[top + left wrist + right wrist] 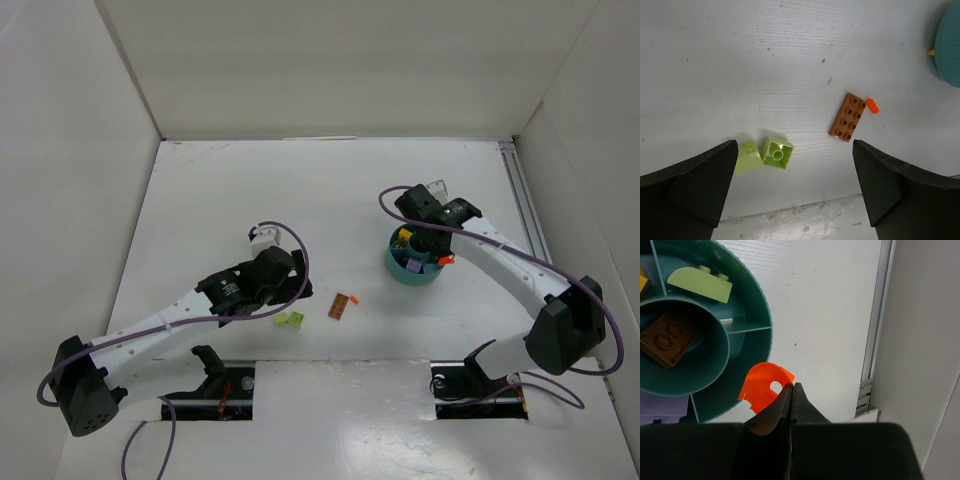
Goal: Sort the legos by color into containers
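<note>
The orange curved piece (762, 387) is pinched by its edge, with the right gripper (791, 390) clamped tight on it. It hangs right at the outer rim of the teal bowl (767, 315), part over a bare wedge compartment and part over the table (830, 315) beyond. From above, that is the bowl's right, slightly near side.

What matters is that the open wedge lies inward, to the left of the piece, toward the central cup holding a brown brick (665, 340). My read is that a drop from here could clip the rim and skip out, so a small shift left first looks wise. The next compartment, on the far side, already holds a lime brick (700, 282).

Over on the left, the left gripper (795, 167) is spread wide and holds nothing, poised above two loose lime green bricks (776, 152). A brown flat brick (850, 117) and a tiny orange brick (872, 105) lie to their right, toward the bowl.
</note>
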You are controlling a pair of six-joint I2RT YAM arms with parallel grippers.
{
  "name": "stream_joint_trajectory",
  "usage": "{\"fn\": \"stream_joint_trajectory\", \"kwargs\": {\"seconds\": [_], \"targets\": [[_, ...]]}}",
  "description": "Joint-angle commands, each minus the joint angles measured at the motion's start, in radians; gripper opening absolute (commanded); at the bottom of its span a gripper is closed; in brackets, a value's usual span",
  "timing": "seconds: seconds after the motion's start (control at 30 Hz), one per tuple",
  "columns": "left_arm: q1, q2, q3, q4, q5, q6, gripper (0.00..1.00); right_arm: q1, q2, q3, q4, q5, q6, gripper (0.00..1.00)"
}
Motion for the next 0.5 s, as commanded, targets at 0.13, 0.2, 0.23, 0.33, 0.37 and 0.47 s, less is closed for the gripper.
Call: {"fn": "stream_joint_trajectory", "kwargs": {"seconds": [0.13, 0.2, 0.23, 0.33, 0.37, 0.47], "targets": [[0.003, -0.015, 0.040, 0.009, -0.029, 0.042, 0.99, 0.018, 0.054, 0.057, 0.043, -0.028, 0.028, 0.00], [0.003, -0.015, 0.031, 0.018, -0.029, 0.042, 0.99, 0.018, 0.076, 0.057, 0.043, -0.037, 0.028, 0.00], [0.003, -0.015, 0.031, 0.018, -0.029, 0.042, 0.99, 0.018, 0.076, 0.066, 0.052, -0.049, 0.028, 0.00], [0.003, -0.015, 0.031, 0.018, -0.029, 0.052, 0.99, 0.028, 0.096, 0.066, 0.052, -0.058, 0.038, 0.03], [0.003, -0.015, 0.031, 0.018, -0.029, 0.061, 0.99, 0.028, 0.096, 0.066, 0.040, -0.058, 0.038, 0.11], [0.003, -0.024, 0.031, 0.037, -0.010, 0.070, 1.00, 0.028, 0.096, 0.077, 0.029, -0.058, 0.047, 0.21]]}}
